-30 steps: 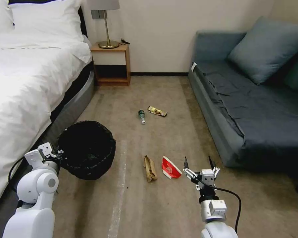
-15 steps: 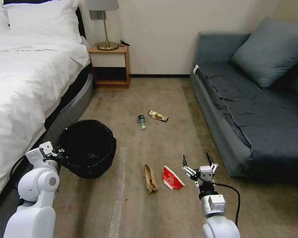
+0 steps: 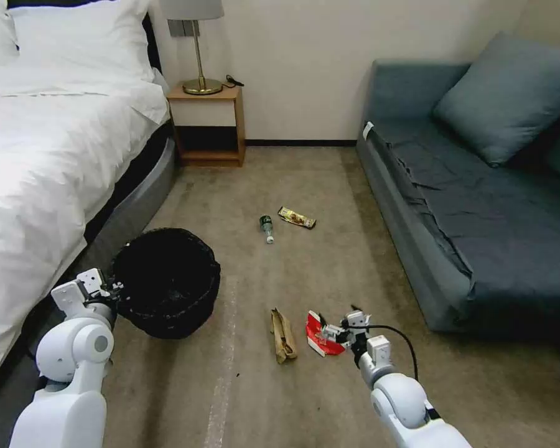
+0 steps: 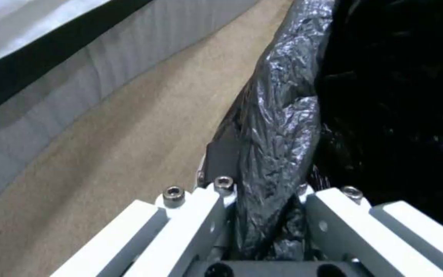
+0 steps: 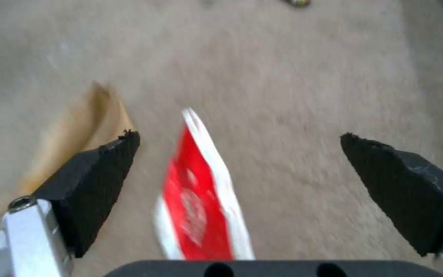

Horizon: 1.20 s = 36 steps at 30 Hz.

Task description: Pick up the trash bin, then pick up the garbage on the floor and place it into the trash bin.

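Observation:
The trash bin (image 3: 167,283), lined with a crinkled black bag, is beside the bed, and my left gripper (image 3: 110,290) is shut on its near rim. In the left wrist view the fingers (image 4: 201,207) pinch the bag-covered rim (image 4: 283,115). My right gripper (image 3: 333,329) is low over the floor (image 3: 330,261), open, with its fingers astride the red-and-white carton (image 3: 317,340). In the right wrist view the carton (image 5: 196,200) lies between the spread pads (image 5: 98,173). The tan paper strip (image 3: 282,335) lies just left of it. The green bottle (image 3: 266,227) and the snack wrapper (image 3: 297,218) lie farther off.
A white bed (image 3: 50,143) runs along the left, a blue-grey sofa (image 3: 473,205) along the right. A wooden nightstand (image 3: 208,124) with a lamp stands at the back wall. The carpet lane between bed and sofa holds the litter.
My right arm has dropped and swung left, bringing the open gripper from beside the carton down over it. The bin in my left gripper has shifted slightly. The camera shifted a little earlier on.

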{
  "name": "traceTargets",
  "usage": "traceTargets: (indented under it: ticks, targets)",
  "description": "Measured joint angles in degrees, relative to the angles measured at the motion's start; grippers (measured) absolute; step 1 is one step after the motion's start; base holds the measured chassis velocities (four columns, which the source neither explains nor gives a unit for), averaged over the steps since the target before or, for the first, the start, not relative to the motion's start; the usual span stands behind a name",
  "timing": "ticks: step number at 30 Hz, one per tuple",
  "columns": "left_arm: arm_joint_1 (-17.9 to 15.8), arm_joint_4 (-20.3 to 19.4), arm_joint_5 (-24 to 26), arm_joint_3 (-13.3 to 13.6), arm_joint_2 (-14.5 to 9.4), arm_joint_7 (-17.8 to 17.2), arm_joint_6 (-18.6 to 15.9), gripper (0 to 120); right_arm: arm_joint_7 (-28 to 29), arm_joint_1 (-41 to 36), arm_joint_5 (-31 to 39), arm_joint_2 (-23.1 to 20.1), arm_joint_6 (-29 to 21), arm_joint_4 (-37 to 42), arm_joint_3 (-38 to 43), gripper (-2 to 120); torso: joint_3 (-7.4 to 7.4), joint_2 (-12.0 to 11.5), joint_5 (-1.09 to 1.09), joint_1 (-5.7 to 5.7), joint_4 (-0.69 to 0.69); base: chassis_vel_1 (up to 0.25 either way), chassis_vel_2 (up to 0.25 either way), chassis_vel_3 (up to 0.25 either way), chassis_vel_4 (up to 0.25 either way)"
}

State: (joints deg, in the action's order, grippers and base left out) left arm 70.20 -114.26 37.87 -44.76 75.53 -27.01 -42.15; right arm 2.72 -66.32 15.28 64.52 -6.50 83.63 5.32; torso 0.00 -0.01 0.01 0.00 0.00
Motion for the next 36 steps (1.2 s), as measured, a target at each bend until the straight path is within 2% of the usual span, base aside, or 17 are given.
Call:
traceTargets:
  ticks: [2, 5, 9, 16, 20, 21, 25, 26, 29, 30, 32, 33, 36]
  targets:
    - [0.1, -0.1, -0.1, 0.0, 0.1, 0.0, 0.0, 3, 0.0, 0.3, 0.0, -0.2, 0.2, -0.6, -0.3, 100, 0.0, 0.0, 0.0, 0.0, 0.0, 0.0, 0.0, 0.0, 0.0]
    - [0.8, -0.7, -0.6, -0.4, 0.8, -0.1, 0.0, 3, -0.4, 3.3, 0.4, -2.8, 2.0, -6.1, -4.5, 100, 0.0, 0.0, -0.01, 0.0, -0.01, 0.0, 0.0, 0.0, 0.0]
    - [1.2, -0.8, -1.0, -0.8, 1.3, -0.1, 0.0, 3, -0.5, 4.8, 0.4, -3.1, 3.2, -9.0, -6.5, 100, 0.0, 0.0, -0.01, 0.0, 0.0, 0.0, 0.0, 0.0, 0.0]
    - [1.6, -0.9, -1.7, -1.1, 2.1, -0.1, 0.1, 3, -0.7, 5.9, -0.6, -2.4, 5.3, -12.5, -9.4, 88, -0.01, 0.0, 0.0, 0.0, -0.01, 0.0, 0.0, 0.0, 0.0]
    - [1.7, -1.0, -2.0, -1.1, 2.3, -0.1, 0.3, 3, -0.6, 6.1, -1.6, -1.2, 6.9, -14.4, -10.4, 72, 0.0, 0.0, -0.01, 0.0, 0.0, 0.0, 0.0, 0.0, 0.0]
    - [1.7, -1.0, -2.0, -1.1, 2.3, -0.1, 0.3, 3, -0.6, 6.1, -1.6, -1.2, 6.9, -14.4, -10.4, 72, 0.0, 0.0, -0.01, 0.0, 0.0, 0.0, 0.0, 0.0, 0.0]
    - [1.9, -1.0, -2.1, -1.1, 2.2, 0.0, 0.5, 3, -0.5, 6.3, -2.3, -0.6, 7.9, -15.4, -10.8, 54, -0.01, 0.0, -0.01, 0.0, 0.0, 0.0, 0.0, 0.0, 0.0]
    - [1.9, -1.0, -2.1, -1.1, 2.2, 0.0, 0.5, 3, -0.5, 6.3, -2.3, -0.6, 7.9, -15.4, -10.8, 54, -0.01, 0.0, -0.01, 0.0, 0.0, 0.0, 0.0, 0.0, 0.0]
    - [1.9, -0.8, -2.2, -1.1, 2.1, 0.0, 0.6, 3, -0.1, 6.3, -2.8, -0.2, 8.6, -16.1, -10.9, 40, 0.0, 0.0, -0.01, 0.0, 0.0, 0.0, 0.0, 0.0, 0.0]
    - [1.9, -0.8, -2.2, -1.1, 2.1, 0.0, 0.6, 3, -0.1, 6.3, -2.8, -0.2, 8.6, -16.1, -10.9, 40, 0.0, 0.0, -0.01, 0.0, 0.0, 0.0, 0.0, 0.0, 0.0]
    - [1.9, -0.4, -2.6, -1.0, 2.1, 0.2, 0.8, 3, 0.1, 6.3, -2.8, -0.1, 8.9, -16.2, -10.8, 28, 0.0, 0.0, -0.01, 0.0, 0.0, 0.0, 0.0, 0.0, 0.0]
    - [1.9, -0.4, -2.6, -1.0, 2.1, 0.2, 0.8, 3, 0.1, 6.3, -2.8, -0.1, 8.9, -16.2, -10.8, 28, 0.0, 0.0, -0.01, 0.0, 0.0, 0.0, 0.0, 0.0, 0.0]
    - [1.7, -0.1, -2.7, -0.8, 2.2, 0.4, 0.9, 3, 0.3, 6.3, -2.8, -0.5, 9.4, -16.2, -10.7, 14, -0.01, 0.0, -0.01, 0.0, 0.0, 0.0, 0.0, 0.0, 0.0]
